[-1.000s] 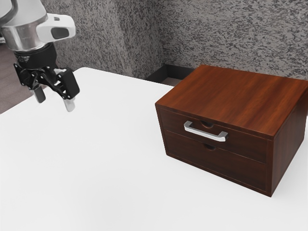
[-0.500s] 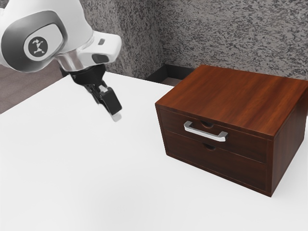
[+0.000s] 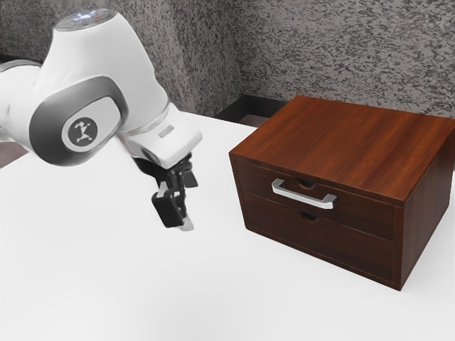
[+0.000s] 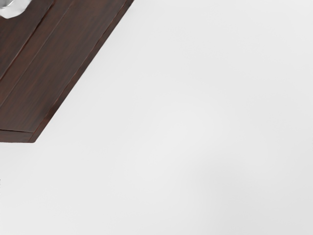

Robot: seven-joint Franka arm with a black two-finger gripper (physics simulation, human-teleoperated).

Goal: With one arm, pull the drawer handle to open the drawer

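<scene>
A dark wooden cabinet (image 3: 355,142) stands on the white table (image 3: 106,284) at the exterior view's right. Its upper drawer (image 3: 320,195) carries a silver bar handle (image 3: 303,194) and sits flush with the front. The lower drawer (image 3: 320,238) is flush too. My gripper (image 3: 178,219) hangs just above the table, left of the cabinet and well short of the handle, fingers pointing down, open and holding nothing. In the wrist view a corner of the cabinet front (image 4: 49,63) and a bit of the handle (image 4: 9,7) lie beyond the hand.
White tabletop stretches between my gripper and the cabinet and toward the front. A speckled grey wall (image 3: 320,42) rises behind the table, with a dark gap (image 3: 245,110) beside the cabinet's back corner.
My arm has swung from the exterior view's far left toward the right and down; the gripper now hangs low near the cabinet's front. The drawers have not moved.
</scene>
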